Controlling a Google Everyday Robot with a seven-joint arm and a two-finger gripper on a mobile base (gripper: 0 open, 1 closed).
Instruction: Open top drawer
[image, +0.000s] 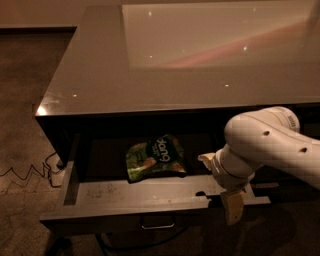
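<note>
The top drawer (135, 196) stands pulled out from under the grey counter. Its dark front faces me, with a small metal loop handle (158, 223) at the centre. A green snack bag (155, 157) lies on the drawer floor near the middle. My gripper (221, 184) is at the right part of the drawer's front wall, right of the handle. The white arm (270, 142) reaches in from the right and hides the drawer's right end.
The glossy grey counter top (165, 60) overhangs the back of the drawer. Brown carpet (25, 100) lies to the left, with a wavy cable (25, 172) and a plug at the cabinet's left foot. Dark floor shows below.
</note>
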